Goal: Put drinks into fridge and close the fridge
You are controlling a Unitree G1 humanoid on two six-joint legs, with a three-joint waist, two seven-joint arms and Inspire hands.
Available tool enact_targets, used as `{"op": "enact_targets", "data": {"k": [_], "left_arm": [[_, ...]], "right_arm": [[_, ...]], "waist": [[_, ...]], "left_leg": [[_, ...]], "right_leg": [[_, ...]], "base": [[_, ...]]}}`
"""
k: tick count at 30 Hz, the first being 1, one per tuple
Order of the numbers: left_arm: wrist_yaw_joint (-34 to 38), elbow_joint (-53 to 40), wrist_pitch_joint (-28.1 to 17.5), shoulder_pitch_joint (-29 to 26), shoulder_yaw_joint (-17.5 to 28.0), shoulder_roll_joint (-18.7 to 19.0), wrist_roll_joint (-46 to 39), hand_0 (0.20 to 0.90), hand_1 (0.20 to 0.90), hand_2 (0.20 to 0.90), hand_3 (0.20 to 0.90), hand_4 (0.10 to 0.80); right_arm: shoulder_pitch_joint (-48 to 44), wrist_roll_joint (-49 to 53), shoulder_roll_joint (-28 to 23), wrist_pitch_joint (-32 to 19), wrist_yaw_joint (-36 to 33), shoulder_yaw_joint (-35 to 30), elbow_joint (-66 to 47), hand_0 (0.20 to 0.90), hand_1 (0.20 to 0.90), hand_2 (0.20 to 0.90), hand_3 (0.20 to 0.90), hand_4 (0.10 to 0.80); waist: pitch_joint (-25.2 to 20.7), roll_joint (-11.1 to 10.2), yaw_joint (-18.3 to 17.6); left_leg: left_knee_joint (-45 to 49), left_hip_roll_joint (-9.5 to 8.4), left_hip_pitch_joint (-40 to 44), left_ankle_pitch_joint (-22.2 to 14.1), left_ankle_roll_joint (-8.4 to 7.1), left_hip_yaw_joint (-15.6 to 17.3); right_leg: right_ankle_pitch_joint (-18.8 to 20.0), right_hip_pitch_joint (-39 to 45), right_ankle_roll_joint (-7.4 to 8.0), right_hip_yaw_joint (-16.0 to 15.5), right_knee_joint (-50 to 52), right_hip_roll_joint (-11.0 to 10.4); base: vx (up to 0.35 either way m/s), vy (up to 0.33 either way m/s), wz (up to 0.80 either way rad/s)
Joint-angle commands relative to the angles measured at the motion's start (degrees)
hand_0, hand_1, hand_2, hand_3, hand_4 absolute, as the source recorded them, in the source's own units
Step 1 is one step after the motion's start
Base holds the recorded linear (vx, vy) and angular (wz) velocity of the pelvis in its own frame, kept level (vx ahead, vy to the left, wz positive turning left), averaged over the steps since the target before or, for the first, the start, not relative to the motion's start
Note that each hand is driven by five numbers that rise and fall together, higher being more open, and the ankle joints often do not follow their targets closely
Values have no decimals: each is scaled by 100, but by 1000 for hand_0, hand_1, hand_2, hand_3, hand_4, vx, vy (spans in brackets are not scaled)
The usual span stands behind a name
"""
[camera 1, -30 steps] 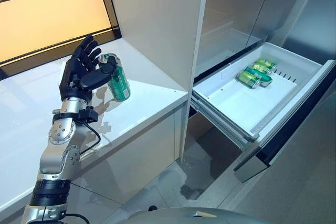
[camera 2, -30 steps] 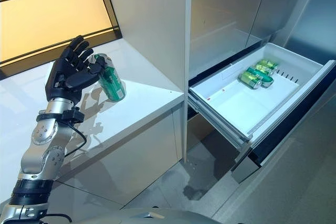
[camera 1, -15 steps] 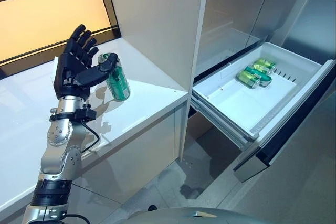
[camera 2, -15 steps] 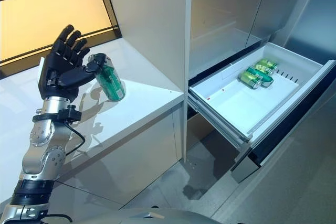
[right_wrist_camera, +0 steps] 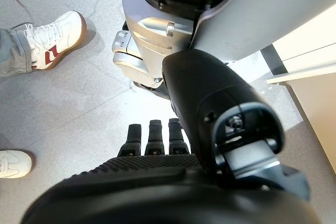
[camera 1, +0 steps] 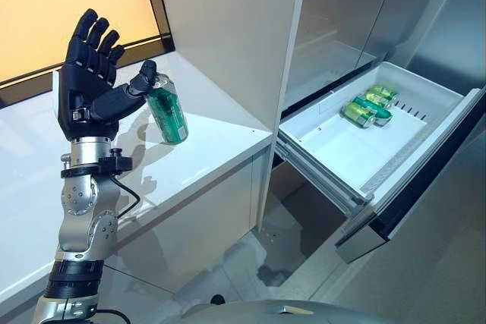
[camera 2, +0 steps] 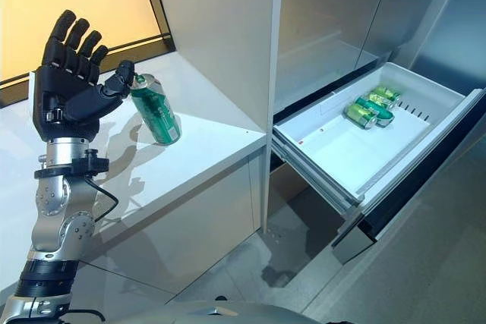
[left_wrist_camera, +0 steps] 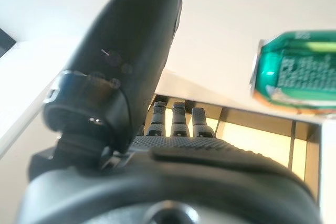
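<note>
The fridge drawer [camera 1: 357,149] stands pulled out, with green cans [camera 1: 368,105] lying at its far end. On the desk [camera 1: 205,149] one more can [camera 1: 167,109] stands upright, well apart from the drawer. The left robot hand [camera 1: 87,85] is up beside it, fingers straight and released, thumb tip at the can's rim. The right robot hand [right_wrist_camera: 157,145] hangs idle near the floor, fingers relaxed. The step looks like picking up this can; next the fingers must close round it. Since a second ago the hand has risen.
</note>
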Motion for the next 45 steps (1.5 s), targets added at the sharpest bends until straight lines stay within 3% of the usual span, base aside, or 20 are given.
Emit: {"op": "enact_targets", "data": {"k": [1,10,27,45], "left_arm": [[-250,-381,-61,-625,158,148,155,900,900,900,900,800],[-116,-79,123,-566,67,335,520,900,900,900,900,800],[-255,135,635,-481,-90,266,379,900,900,900,900,800],[-86,494,891,-563,-217,180,318,900,900,900,900,800]], "right_arm": [[-240,65,135,-100,236,35,-130,900,900,900,900,800],[-290,81,99,-66,261,-5,-117,900,900,900,900,800],[-350,64,104,28,263,-20,-126,900,900,900,900,800],[-386,49,85,161,292,9,-161,900,900,900,900,800]], "waist": [[-98,54,-105],[-84,84,-99],[-71,115,-98],[-74,122,-149]], "left_leg": [[31,-235,203,-858,55,-721],[31,-236,210,-847,61,-696],[31,-238,209,-823,77,-674],[31,-220,248,-826,77,-631]], "right_leg": [[-131,-92,204,-32,67,143],[-116,-88,219,-35,64,137],[-96,-104,220,-19,75,136],[-102,-88,219,1,85,138]], "base": [[0,0,0],[0,0,0],[0,0,0],[0,0,0]]}}
